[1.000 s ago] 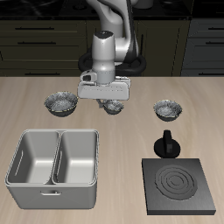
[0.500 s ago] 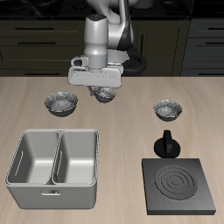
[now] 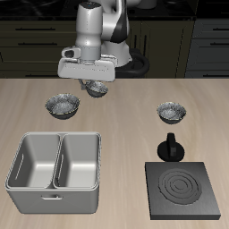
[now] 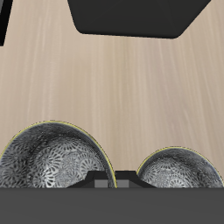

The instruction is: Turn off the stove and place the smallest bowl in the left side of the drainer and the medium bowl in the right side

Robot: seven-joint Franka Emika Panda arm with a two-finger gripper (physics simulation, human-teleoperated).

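End effector [image 3: 95, 84] clamped on the smallest bowl [image 3: 96, 89], raised above the surface [image 3: 125, 134] just beside the widest bowl [image 3: 63, 106]; drainer [image 3: 54, 199] lies nearer the front.

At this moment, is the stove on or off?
Off, by the look of it: the stove's coil rings show dark grey, with no red glow.

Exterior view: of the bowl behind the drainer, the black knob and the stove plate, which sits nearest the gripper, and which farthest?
1. Bowl behind the drainer, close beside the gripper.
2. Knob, behind the stove plate.
3. Stove plate, farthest forward.
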